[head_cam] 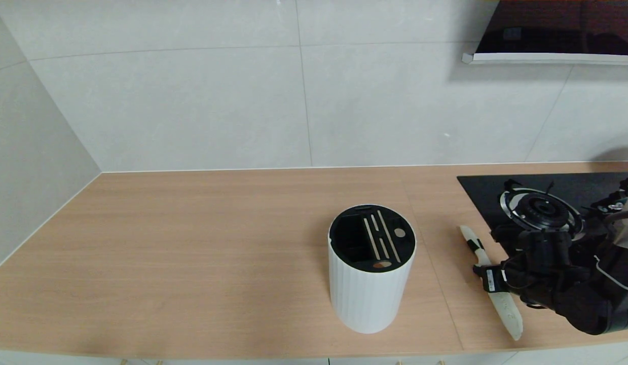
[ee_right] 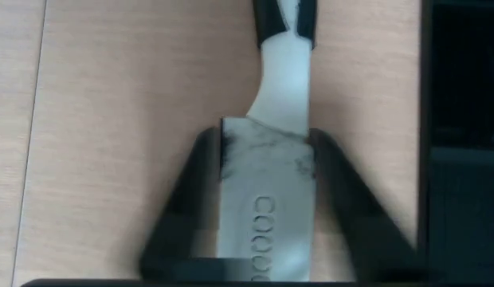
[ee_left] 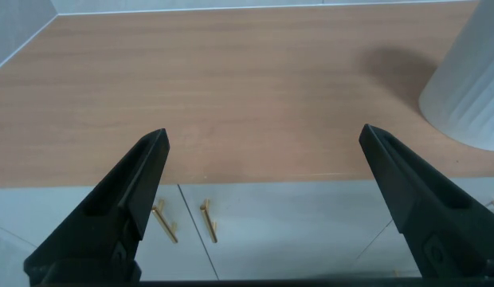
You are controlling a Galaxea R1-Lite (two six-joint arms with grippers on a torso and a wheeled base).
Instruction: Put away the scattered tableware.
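Note:
A white knife with a black-banded handle lies on the wooden counter, just left of the hob. My right gripper is down at its middle; in the right wrist view its fingers sit on either side of the white blade, and the gripper is still closing on the knife. A white ribbed cylindrical holder with a black slotted top stands upright to the left of the knife. My left gripper is open in front of the counter, with the holder off to one side.
A black gas hob with a burner ring is set into the counter at the right, close behind my right arm. A range hood hangs above it. Tiled walls close off the back and left. Cabinet handles show below the counter edge.

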